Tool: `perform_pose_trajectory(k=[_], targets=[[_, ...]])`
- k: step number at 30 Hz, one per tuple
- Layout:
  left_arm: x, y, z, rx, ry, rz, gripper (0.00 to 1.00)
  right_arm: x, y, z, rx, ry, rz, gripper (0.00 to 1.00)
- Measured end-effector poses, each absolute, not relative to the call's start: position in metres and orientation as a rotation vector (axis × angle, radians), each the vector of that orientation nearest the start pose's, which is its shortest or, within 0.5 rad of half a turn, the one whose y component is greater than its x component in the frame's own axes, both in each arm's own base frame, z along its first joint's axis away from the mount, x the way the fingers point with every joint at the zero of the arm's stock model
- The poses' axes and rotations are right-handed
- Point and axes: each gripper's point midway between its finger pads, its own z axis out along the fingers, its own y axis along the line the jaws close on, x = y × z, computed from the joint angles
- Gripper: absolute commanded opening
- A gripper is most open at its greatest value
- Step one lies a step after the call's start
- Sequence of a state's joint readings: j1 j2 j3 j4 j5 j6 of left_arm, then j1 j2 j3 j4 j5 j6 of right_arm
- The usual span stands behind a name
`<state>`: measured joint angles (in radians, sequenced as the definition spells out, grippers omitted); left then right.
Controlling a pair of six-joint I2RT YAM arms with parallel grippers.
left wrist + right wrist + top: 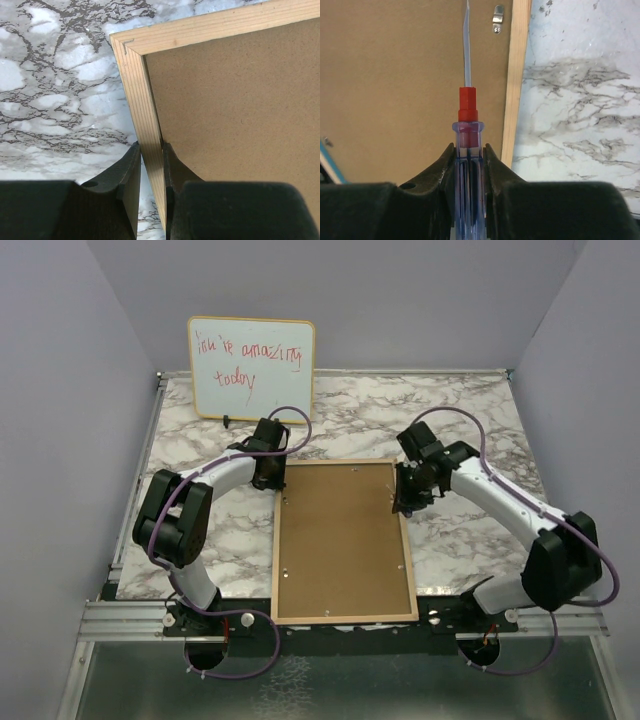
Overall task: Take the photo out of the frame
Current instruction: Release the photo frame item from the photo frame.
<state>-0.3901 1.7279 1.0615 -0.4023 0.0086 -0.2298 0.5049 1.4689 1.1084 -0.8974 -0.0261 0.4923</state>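
Two arms rise from the bottom edge of the top view, the left arm (pixel 180 520) at lower left and the right arm (pixel 545 550) at lower right, both bent inward over the marble table (pixel 470 420). Between them, in the centre of that view, the frame (pixel 345 619) lies flat and face down, its long side running bottom to top. The pale wood rim (pixel 140 85) and the brown backing board (pixel 340 540) face up. The frame's near short edge sits at the lower edge of the table. The left gripper (pixel 270 478) is at the frame's left side, just below its upper-left corner. In the left wrist view its fingers (pixel 127 170) are closed on the wood rim, one on the table side and one on the board side. The right gripper (pixel 405 498) is at the upper right of the frame, clamped on a screwdriver (pixel 468 105) with a clear handle and a red collar. The blade points up the right wrist view over the backing board, and its tip runs out of that view at the top. A small metal tab (pixel 497 20) is screwed at the board's right rim, just beside the blade line at upper centre. At the far edge of the table, upper left of the top view, a whiteboard (pixel 250 365) with red handwriting stands against the wall, apart from the frame.
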Motion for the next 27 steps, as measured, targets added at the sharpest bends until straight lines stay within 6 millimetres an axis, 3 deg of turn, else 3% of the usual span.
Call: perform_pose_trajectory(k=[3, 6, 12, 15, 22, 27], targets=[[0.343, -0.152, 0.032, 0.193, 2.65, -0.211, 0.0, 0.224, 0.161, 0.118, -0.024, 2.83, 0.344, 0.01], [0.344, -0.15, 0.032, 0.168, 2.652, -0.207, 0.0, 0.196, 0.158, 0.128, -0.02, 2.825, 0.423, 0.01], [0.348, -0.138, 0.031, 0.083, 2.661, -0.199, 0.0, 0.126, 0.154, 0.128, -0.028, 2.898, 0.546, 0.01], [0.352, -0.127, 0.031, 0.031, 2.66, -0.185, 0.0, 0.1, 0.157, 0.124, -0.046, 2.947, 0.578, 0.01], [0.357, -0.112, 0.031, -0.033, 2.658, -0.169, 0.0, 0.056, 0.179, 0.117, -0.169, 3.052, 0.587, 0.01], [0.358, -0.111, 0.031, -0.037, 2.658, -0.167, 0.0, 0.042, 0.183, 0.109, -0.14, 3.104, 0.508, 0.01]])
